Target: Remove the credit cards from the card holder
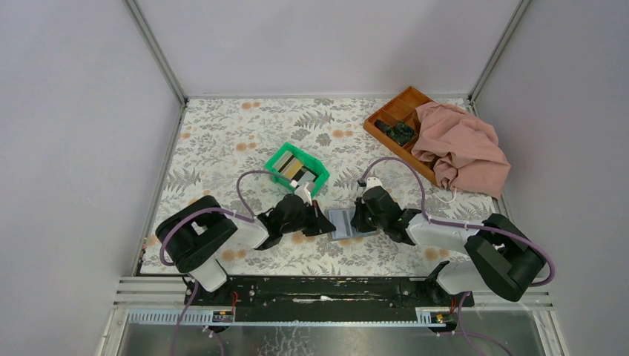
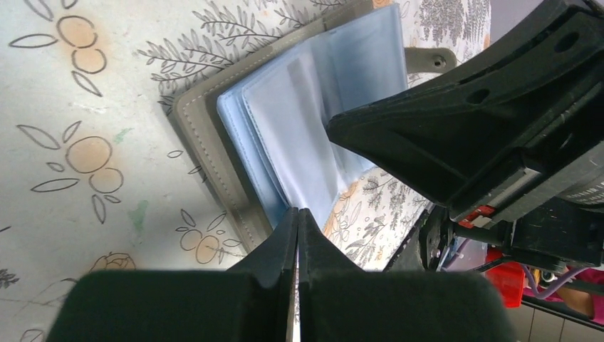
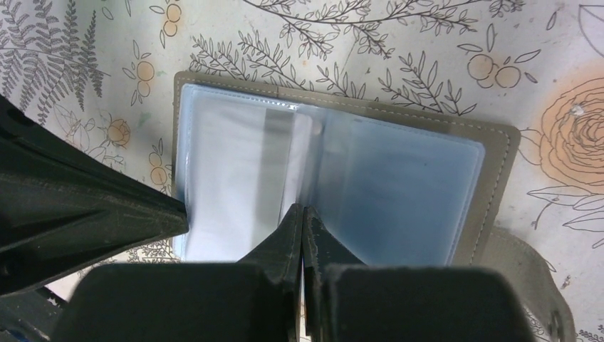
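Note:
The card holder (image 1: 346, 222) lies open on the floral mat between my two grippers, with a grey cover and pale blue clear sleeves (image 3: 384, 185). It also shows in the left wrist view (image 2: 313, 107). My left gripper (image 2: 298, 212) is shut, its tips touching the sleeves' near edge; I see nothing between them. My right gripper (image 3: 303, 209) is shut, its tips on the sleeves at the middle fold. Several credit cards (image 1: 297, 171) stand in the green bin. No card shows plainly in the sleeves.
The green bin (image 1: 317, 178) stands just beyond the left gripper. An orange-brown compartment tray (image 1: 391, 111) with dark items sits at the back right, partly under a pink cloth (image 1: 463, 148). Grey walls enclose the mat.

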Motion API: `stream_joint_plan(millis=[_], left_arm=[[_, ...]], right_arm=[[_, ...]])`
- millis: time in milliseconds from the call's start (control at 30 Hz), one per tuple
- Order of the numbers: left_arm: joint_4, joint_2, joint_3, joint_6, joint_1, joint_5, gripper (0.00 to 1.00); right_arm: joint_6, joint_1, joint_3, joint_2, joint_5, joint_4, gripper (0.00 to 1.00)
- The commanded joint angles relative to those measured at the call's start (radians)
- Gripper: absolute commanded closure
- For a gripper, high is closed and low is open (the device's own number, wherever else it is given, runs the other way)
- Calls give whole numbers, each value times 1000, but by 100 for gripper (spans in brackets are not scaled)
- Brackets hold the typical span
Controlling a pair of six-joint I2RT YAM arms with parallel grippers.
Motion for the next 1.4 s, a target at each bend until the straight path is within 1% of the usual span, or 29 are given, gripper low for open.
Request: stream_joint_plan(millis=[0, 300, 700, 867, 933, 967, 1000, 1133, 1233, 1367], left_arm=[[109, -6, 71, -20, -3, 24, 100], [91, -3, 121, -12, -3, 27, 100], [148, 85, 153, -34, -4, 42, 100], [129, 48, 135, -30, -3, 21, 100], [100, 22, 119, -21, -2, 1, 94], [92, 8, 108, -20, -3, -16, 87], [85, -3, 96, -19, -3, -24, 83], [64, -31, 56, -21, -3, -47, 72], [76, -37, 33, -30, -3, -51, 71], [66, -50, 14, -32, -1, -63, 74]], right_arm=[[3, 5, -10, 27, -41, 7, 100], [1, 6, -13, 24, -45, 9, 100], [-10, 6, -15, -30, -46, -22, 100], [-16, 6, -11, -30, -43, -28, 100], [-15, 6, -10, -28, -45, -22, 100], [-15, 6, -10, -25, -45, -20, 100], [-15, 6, -10, -22, -45, -19, 100], [-16, 5, -8, -14, -48, -13, 100], [-17, 5, -5, -13, -47, -15, 100], [-21, 6, -2, -11, -42, -20, 100]])
